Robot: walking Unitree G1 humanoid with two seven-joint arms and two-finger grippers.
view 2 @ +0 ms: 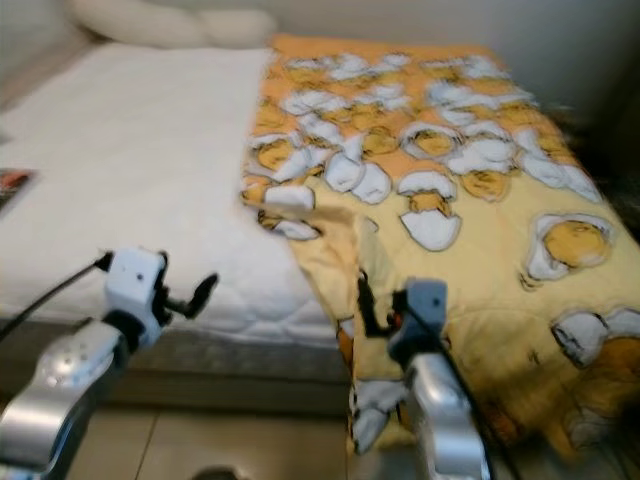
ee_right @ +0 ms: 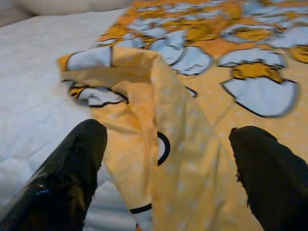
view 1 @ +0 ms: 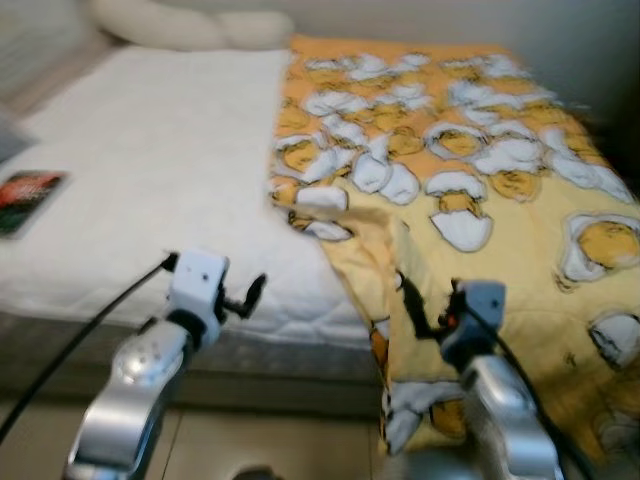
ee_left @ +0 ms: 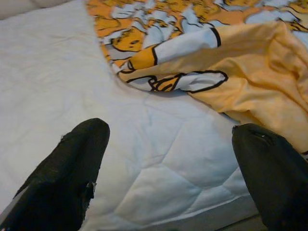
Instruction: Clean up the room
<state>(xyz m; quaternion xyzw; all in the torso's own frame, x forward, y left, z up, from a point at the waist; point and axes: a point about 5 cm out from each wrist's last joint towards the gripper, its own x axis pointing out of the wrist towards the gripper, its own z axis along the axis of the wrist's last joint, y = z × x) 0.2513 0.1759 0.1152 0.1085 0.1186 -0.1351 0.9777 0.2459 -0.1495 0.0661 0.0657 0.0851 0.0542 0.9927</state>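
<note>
A yellow blanket (view 1: 470,170) printed with white egg shapes covers the right half of the bed, its left edge folded back (view 1: 330,215) and a corner hanging over the front. The white quilted mattress (view 1: 150,170) is bare on the left half. My left gripper (view 1: 245,297) is open above the mattress's front edge, left of the blanket's fold (ee_left: 192,62). My right gripper (view 1: 425,305) is open over the hanging blanket corner (ee_right: 159,144), with nothing between its fingers.
White pillows (view 1: 185,25) lie at the head of the bed. A dark red book or package (view 1: 28,195) rests on the mattress's far left. The bed's grey base (view 1: 270,365) and a tiled floor (view 1: 260,445) are in front of me.
</note>
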